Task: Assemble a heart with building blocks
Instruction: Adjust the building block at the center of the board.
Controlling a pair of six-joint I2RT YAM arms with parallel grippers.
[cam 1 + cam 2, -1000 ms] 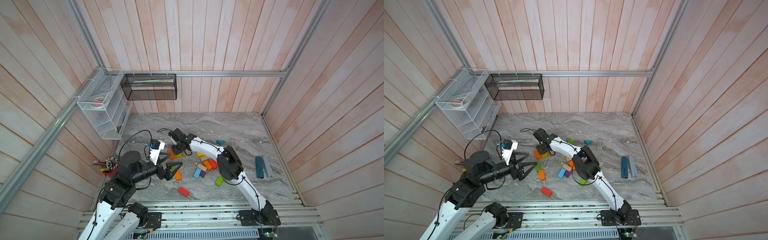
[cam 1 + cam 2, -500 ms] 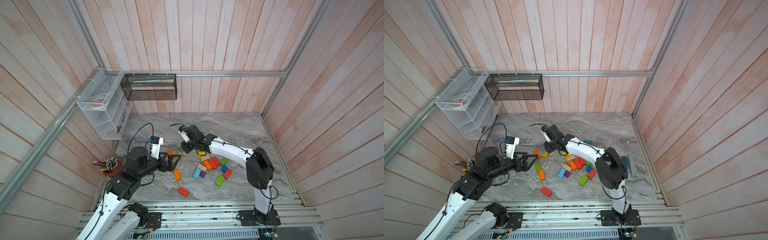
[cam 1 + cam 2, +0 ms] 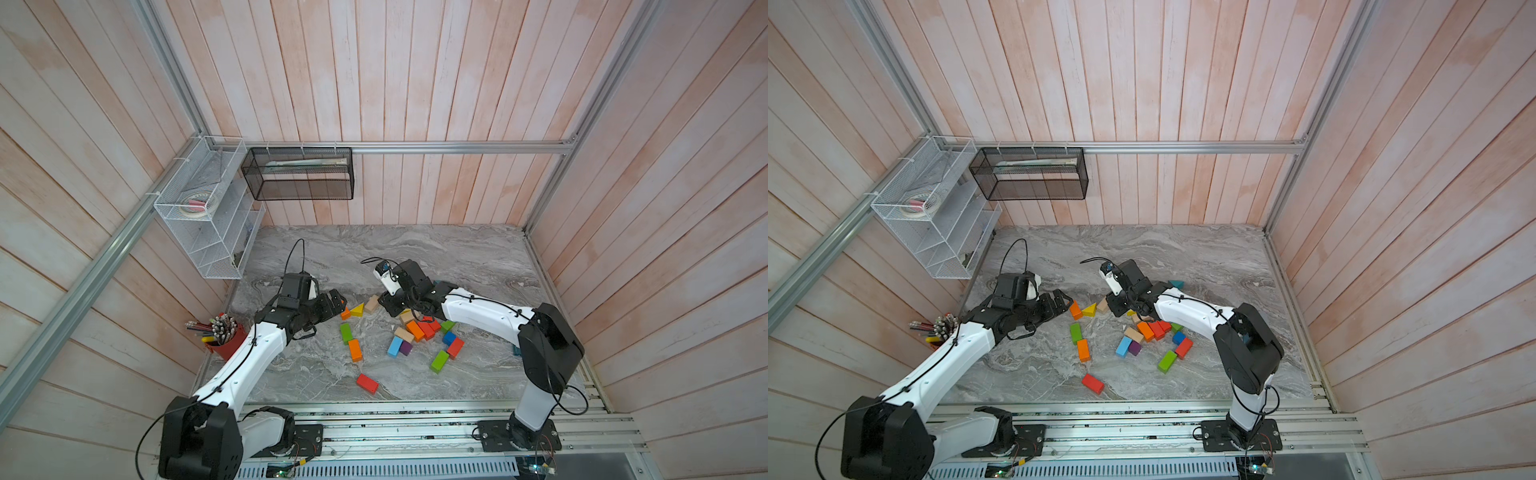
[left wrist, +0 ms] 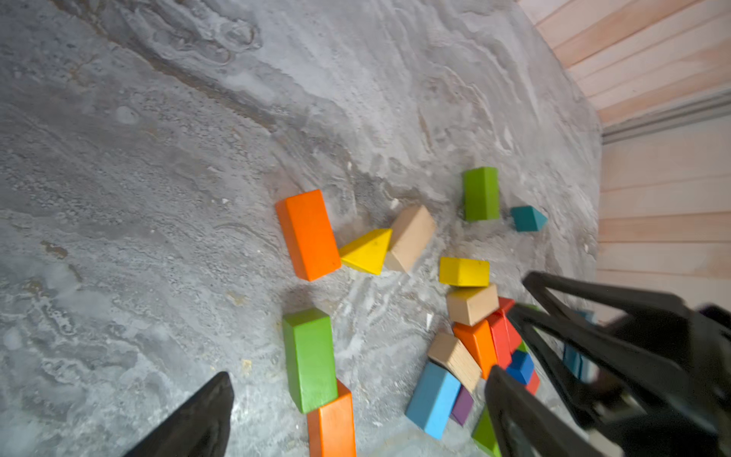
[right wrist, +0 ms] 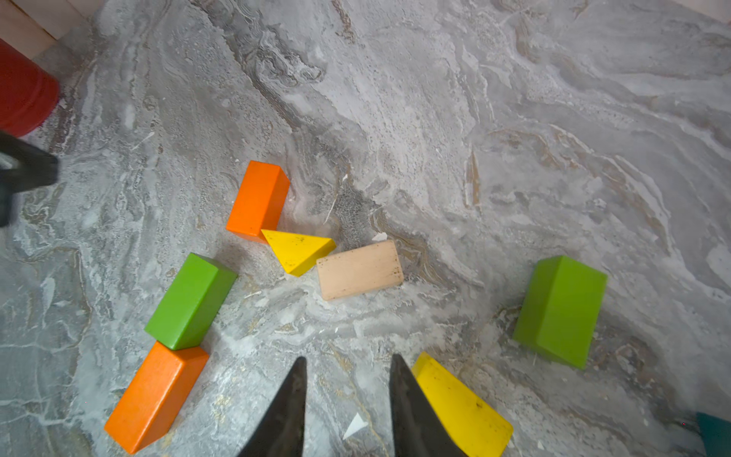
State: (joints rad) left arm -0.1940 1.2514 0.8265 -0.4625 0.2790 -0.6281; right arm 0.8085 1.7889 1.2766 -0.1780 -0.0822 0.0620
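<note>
A lone red wooden brick [image 3: 367,383] lies nearest the front edge of the grey marbled worktop [image 3: 457,257]. Further in, an orange brick [image 3: 354,349] and a green brick [image 3: 345,333] touch end to end. Beyond them a second orange brick [image 5: 259,201], a yellow triangular wedge [image 5: 298,251] and a plain tan brick [image 5: 359,270] run corner to corner.

I read these as one flank of the heart's outline, so the job looks early. Most building blocks [image 3: 419,331] sit in a loose heap at mid-depth, right of centre.

The right gripper [image 5: 348,399] hangs low just short of the tan brick, jaws narrow with nothing between them. The left gripper [image 3: 338,305] is spread wide and empty beside the second orange brick.

The next move probably calls for fetching a fresh block from the heap without nudging the wedge or tan brick. The left claw crowds that same spot.

A red cup of pencils [image 3: 226,351] stands at the left edge. A white wire rack [image 3: 199,232] and a black mesh basket [image 3: 299,183] hang by the far-left corner, clear of the work.
</note>
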